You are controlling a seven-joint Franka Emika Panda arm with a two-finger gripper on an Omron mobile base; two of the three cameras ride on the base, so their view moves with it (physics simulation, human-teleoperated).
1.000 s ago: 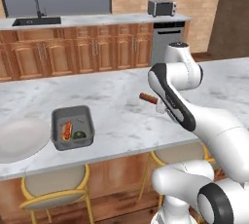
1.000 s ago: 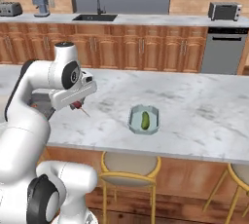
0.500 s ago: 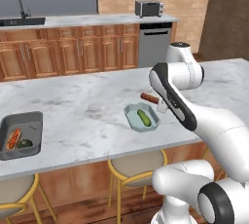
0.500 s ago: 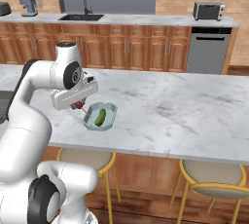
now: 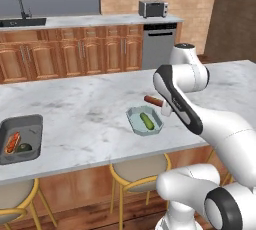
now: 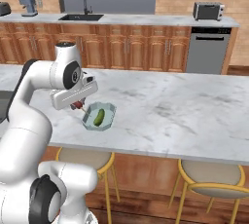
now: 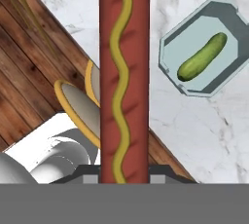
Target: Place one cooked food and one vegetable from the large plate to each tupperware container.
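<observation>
**Sausage in my grip above the counter, beside the pale container**

The marble island counter (image 5: pixel 85 114) runs across both base views, with wooden cabinets (image 5: pixel 75 54) and a sink (image 6: pixel 80 17) along the back wall, a dishwasher (image 6: pixel 208 50) to one side and a toaster (image 5: pixel 153 8) on the rear worktop. Round stools (image 6: pixel 211 177) with yellow frames stand under the near edge of the island.

My arm reaches out over the counter. My gripper (image 5: pixel 167 108) is clamped on a sausage (image 7: pixel 123 77), a red-brown one with a wavy yellow line of mustard down its length. In the hand view it stands straight up from between my fingertips and runs the full height of the picture. In the left base view its free end pokes out level, held above the marble and not touching it.

The dark grey container (image 5: pixel 21 139) sits on the counter far to my left, near the front edge. It holds a hot dog in a bun and a dark green vegetable (image 5: pixel 25 147), lying side by side; I cannot tell what sort of vegetable.

The pale blue-grey container (image 5: pixel 145 120) sits on the marble just beside and below my gripper, well apart from the dark one. A green pickle (image 7: pixel 202 57) lies diagonally inside it, on the floor of the container. The held sausage is beside this container, not over its middle and not in it
</observation>
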